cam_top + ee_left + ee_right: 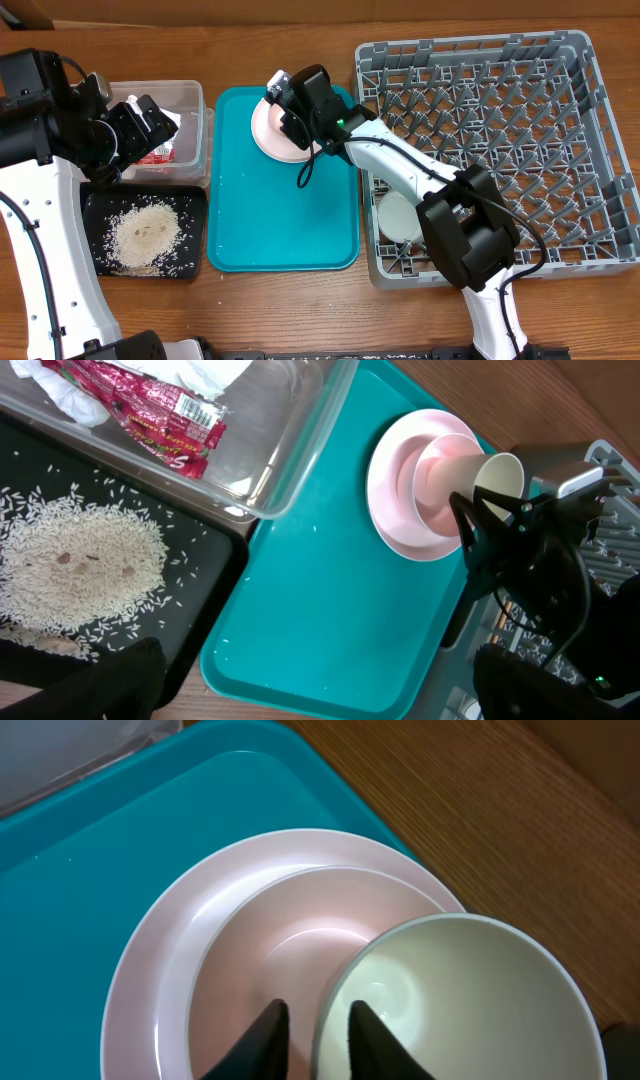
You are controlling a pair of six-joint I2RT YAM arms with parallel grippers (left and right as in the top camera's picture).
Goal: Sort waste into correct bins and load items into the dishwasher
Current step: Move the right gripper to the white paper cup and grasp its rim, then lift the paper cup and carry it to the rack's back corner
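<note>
Small cream round cup (450, 1010), tilted, nested inside a glossy pink round bowl (260, 950) atop a pale pink round plate (145, 980). All stacked at the far end of a teal plastic tray (90, 870) on the wooden counter (480, 810), just left of the grey lattice dish rack (590, 60).

Right fingers (262, 1045) pinched narrow across the cup's near rim, one tip inside the cup, the other outside it over the bowl. Left fingers (100, 680) spread wide and empty, hovering near the clear plastic tub (300, 470) and the black rectangular tray (215, 590) of loose rice.

Looks light, rigid, thin-walled and smooth, so likely slippery between hard tips and prone to swinging or sliding out of a rim pinch. Probably chips or cracks if dropped against the bowl or the rack pegs. Best taken as here, by the wall just below the rim, deep enough for both tips to bear on the wall. Then best lifted straight up, to avoid dragging bowl and plate along.
</note>
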